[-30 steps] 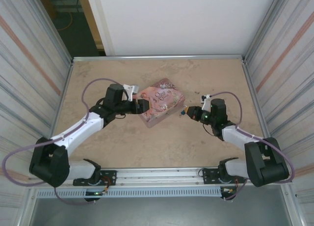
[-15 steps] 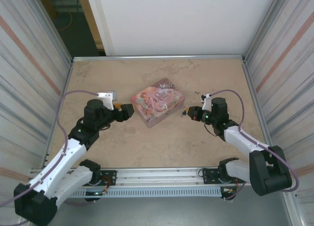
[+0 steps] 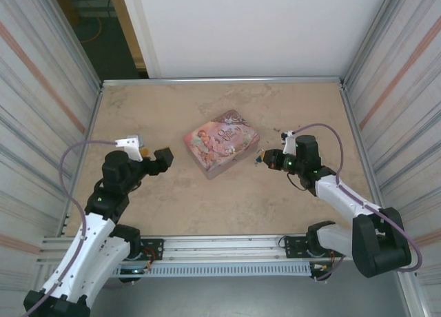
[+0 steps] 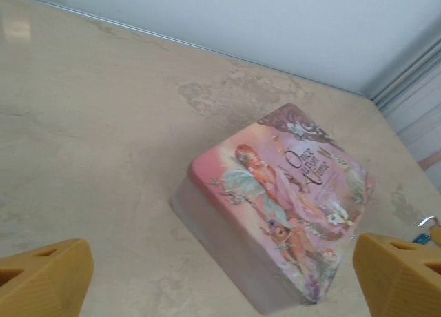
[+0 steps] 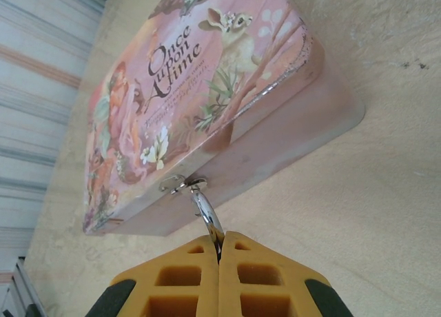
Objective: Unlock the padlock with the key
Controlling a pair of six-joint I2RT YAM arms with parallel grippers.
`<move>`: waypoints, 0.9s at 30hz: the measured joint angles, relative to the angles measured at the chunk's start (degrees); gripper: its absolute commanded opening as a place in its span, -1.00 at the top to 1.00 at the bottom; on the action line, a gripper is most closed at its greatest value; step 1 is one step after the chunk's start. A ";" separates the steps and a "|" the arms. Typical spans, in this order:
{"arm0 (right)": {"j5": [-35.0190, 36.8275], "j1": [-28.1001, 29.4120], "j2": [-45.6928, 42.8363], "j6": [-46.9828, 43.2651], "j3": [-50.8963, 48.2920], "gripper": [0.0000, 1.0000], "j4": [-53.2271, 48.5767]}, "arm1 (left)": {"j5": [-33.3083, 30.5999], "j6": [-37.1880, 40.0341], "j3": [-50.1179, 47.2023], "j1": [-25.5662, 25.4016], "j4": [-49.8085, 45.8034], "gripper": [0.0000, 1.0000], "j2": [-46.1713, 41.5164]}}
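The padlock point(image 3: 258, 158) is held at the right side of the pink illustrated tin point(image 3: 220, 141). Its silvery shackle point(image 5: 207, 217) is clear of the hasp on the tin point(image 5: 179, 83). My right gripper point(image 5: 219, 242) is shut on the padlock, whose blue body shows beside the yellow fingertips, along with the shackle. In the top view the right gripper point(image 3: 263, 157) sits close against the tin's right corner. My left gripper point(image 3: 153, 155) stands open, well to the left of the tin and apart from it. The left wrist view has the tin point(image 4: 275, 213) ahead between the wide-spread fingers point(image 4: 48, 272). The key is hidden.
The tin lies near the middle of a beige table point(image 3: 227, 110). Metal rails edge the table, with corrugated walls point(image 3: 41, 89) on both sides and a white panel point(image 3: 248, 27) behind. Bare tabletop lies between the left gripper and the tin.
My left arm has drawn back to the left, off the tin, and its jaws have opened wide. The right gripper has stayed shut at the padlock.
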 measured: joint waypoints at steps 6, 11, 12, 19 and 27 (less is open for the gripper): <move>0.83 0.04 -0.85 -0.79 0.72 1.00 -2.51 | -4.09 5.73 0.50 0.00 -2.45 -0.97 -3.13; 1.29 0.04 -0.92 -1.55 1.09 1.00 -4.90 | -4.28 13.09 3.87 0.33 -2.97 -0.97 -3.10; 1.29 0.04 -0.92 -1.64 1.31 1.00 -5.29 | -3.82 15.13 4.94 0.37 -3.43 -0.97 -2.67; 1.49 0.04 -2.25 -2.36 2.60 1.00 -8.35 | -0.26 26.08 4.22 0.37 -2.95 -0.98 -1.68; 2.73 0.04 -3.19 -3.15 2.93 1.00 -11.47 | 6.23 32.76 -2.40 0.37 -1.60 -0.97 -2.51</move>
